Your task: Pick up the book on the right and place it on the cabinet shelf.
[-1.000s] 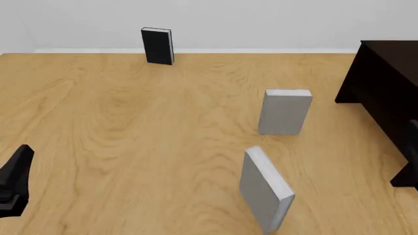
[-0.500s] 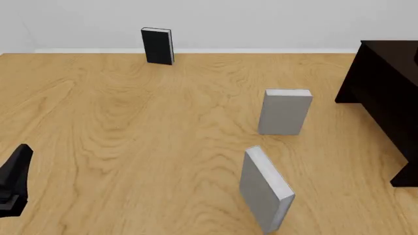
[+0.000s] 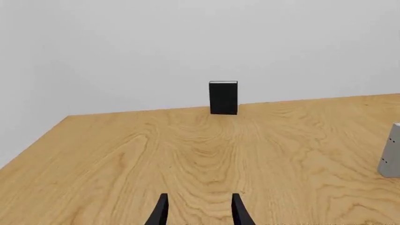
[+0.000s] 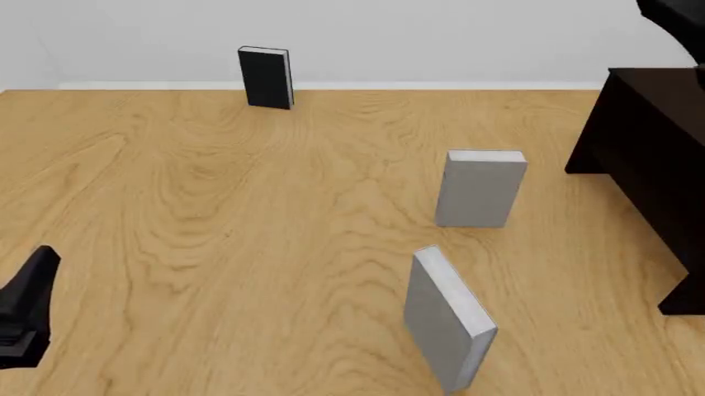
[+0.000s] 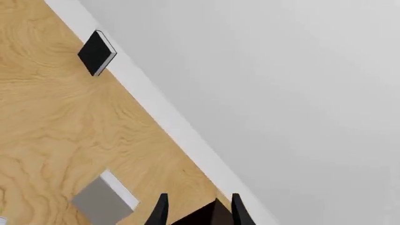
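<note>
The grey book (image 4: pixel 481 188) stands upright on the wooden table (image 4: pixel 220 214), just to the left of the dark cabinet (image 4: pixel 650 140) and apart from it. Nothing touches this book. A second grey book (image 4: pixel 447 320) stands nearer the camera than the first, turned at an angle, well apart from the cabinet. A black book (image 4: pixel 266 77) stands upright far to the left of the cabinet, by the table's far edge against the pale wall (image 4: pixel 441 37).

The right arm (image 4: pixel 674 18) shows only as a dark shape above the cabinet's top, at the front view's upper right corner. In its wrist view the right gripper (image 5: pixel 196 211) has its two fingertips spread with nothing between them, the cabinet's dark top just beyond, and the grey book (image 5: pixel 103 199) off to one side.

The left gripper (image 3: pixel 196 211) sits low over the table, far to the left of the cabinet; its fingers are parted and empty, pointing toward the black book (image 3: pixel 223 97). An edge of a grey book, which one I cannot tell, shows at the border of that view
</note>
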You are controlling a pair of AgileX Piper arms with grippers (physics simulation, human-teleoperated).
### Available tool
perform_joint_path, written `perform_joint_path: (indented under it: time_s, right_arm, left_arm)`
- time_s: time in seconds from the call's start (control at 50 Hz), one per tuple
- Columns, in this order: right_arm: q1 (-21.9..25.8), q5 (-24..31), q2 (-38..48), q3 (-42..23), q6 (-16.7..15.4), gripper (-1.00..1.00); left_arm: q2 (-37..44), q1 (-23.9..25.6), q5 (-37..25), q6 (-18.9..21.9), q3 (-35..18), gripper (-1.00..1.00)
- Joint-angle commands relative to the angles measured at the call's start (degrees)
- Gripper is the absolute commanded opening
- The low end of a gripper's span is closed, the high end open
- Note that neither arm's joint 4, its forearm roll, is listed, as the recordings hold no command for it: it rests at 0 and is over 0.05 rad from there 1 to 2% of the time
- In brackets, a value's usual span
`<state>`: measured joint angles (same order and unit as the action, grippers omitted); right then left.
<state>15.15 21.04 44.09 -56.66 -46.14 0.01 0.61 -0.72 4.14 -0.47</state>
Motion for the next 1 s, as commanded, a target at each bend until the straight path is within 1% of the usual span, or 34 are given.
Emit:
perform_joint_path:
  time_s: [0.02, 0.04, 0.08, 0.1, 0.12, 0.16, 0.18, 0.22, 0.28, 0.36, 0.38, 0.46, 0.48, 0.54, 0.56, 0.6, 0.62, 0.66, 0.7, 0.72, 0.76, 0.82, 0.86, 0.9, 1.0]
  right_arm:
    - [1.9, 6.5, 8.7, -9.1, -8.2, 1.00]
    - [2.0, 7.2, 9.3, -10.1, -8.1, 1.00]
    - [2.2, 8.4, 10.8, -12.1, -9.0, 1.00]
    - [2.1, 9.0, 11.7, -12.9, -10.3, 1.00]
    - [2.3, 9.8, 12.4, -14.0, -10.1, 1.00]
    - [2.1, 9.7, 13.5, -15.1, -12.0, 1.00]
    - [2.1, 10.7, 14.8, -17.3, -11.4, 1.00]
    - [1.8, 12.2, 16.7, -19.1, -12.9, 1.00]
    - [1.3, 13.7, 18.8, -21.5, -14.2, 1.00]
    - [0.3, 17.4, 22.5, -26.6, -15.3, 1.00]
    - [0.6, 17.9, 22.9, -26.7, -16.6, 1.00]
    - [-0.6, 21.0, 26.3, -31.4, -19.0, 1.00]
    - [-0.6, 21.9, 27.1, -33.0, -18.8, 1.00]
    - [-1.1, 26.8, 30.3, -38.3, -19.1, 1.00]
    - [-1.3, 27.3, 30.7, -39.0, -19.6, 1.00]
    - [-1.5, 30.3, 32.5, -41.9, -19.4, 1.00]
    - [-1.7, 31.1, 33.0, -42.5, -20.1, 1.00]
    - [-1.4, 33.1, 34.9, -45.9, -19.6, 1.00]
    - [-1.6, 36.5, 37.3, -49.8, -19.2, 1.00]
    - [-2.0, 36.6, 37.5, -49.8, -20.2, 1.00]
    - [-2.2, 37.7, 39.4, -53.2, -20.4, 1.00]
    - [-2.3, 41.5, 43.3, -60.7, -20.7, 1.00]
    - [-2.4, 43.8, 45.5, -64.5, -20.6, 1.00]
    - [-2.5, 45.5, 47.3, -67.3, -20.6, 1.00]
    - [-3.3, 48.1, 51.1, -71.5, -20.7, 1.00]
  left_arm:
    - [0.0, 1.0, -0.1, -0.4, 0.0, 1.00]
    - [0.0, 1.0, -0.2, -0.5, -0.1, 1.00]
    - [0.0, 1.1, -0.2, -0.7, 0.0, 1.00]
    - [0.0, 1.1, -0.2, -0.7, 0.1, 1.00]
    - [0.0, 1.2, -0.2, -0.7, 0.1, 1.00]
    - [0.0, 1.5, -0.5, -0.9, 0.1, 1.00]
    - [0.0, 1.5, -0.5, -0.9, 0.1, 1.00]
    - [0.0, 1.6, -0.8, -1.1, 0.1, 1.00]
    - [0.0, 1.5, -0.9, -1.3, 0.2, 1.00]
    - [0.0, 1.4, -1.1, -1.1, 0.0, 1.00]
    - [0.0, 1.6, -1.1, -1.0, 0.0, 1.00]
    - [0.0, 2.0, -1.4, -0.9, 0.2, 1.00]
    - [0.0, 2.0, -1.4, -0.9, 0.2, 1.00]
    - [0.0, 2.0, -1.5, -0.9, -0.1, 1.00]
    - [0.0, 2.0, -1.4, -0.9, 0.0, 1.00]
    - [0.0, 1.9, -1.4, -0.9, 0.0, 1.00]
    - [0.0, 1.9, -1.4, -0.8, 0.0, 1.00]
    - [0.0, 1.9, -1.4, -0.9, 0.1, 1.00]
    - [0.0, 2.1, -1.5, -0.8, 0.1, 1.00]
    - [0.0, 2.1, -1.5, -0.9, 0.1, 1.00]
    - [0.0, 2.3, -1.5, -1.0, 0.1, 1.00]
    - [0.0, 2.3, -1.7, -1.2, 0.2, 1.00]
    - [0.0, 2.3, -1.8, -1.2, 0.3, 1.00]
    - [0.0, 2.3, -1.9, -1.2, 0.3, 1.00]
    - [0.0, 2.4, -1.9, -1.2, 0.3, 1.00]
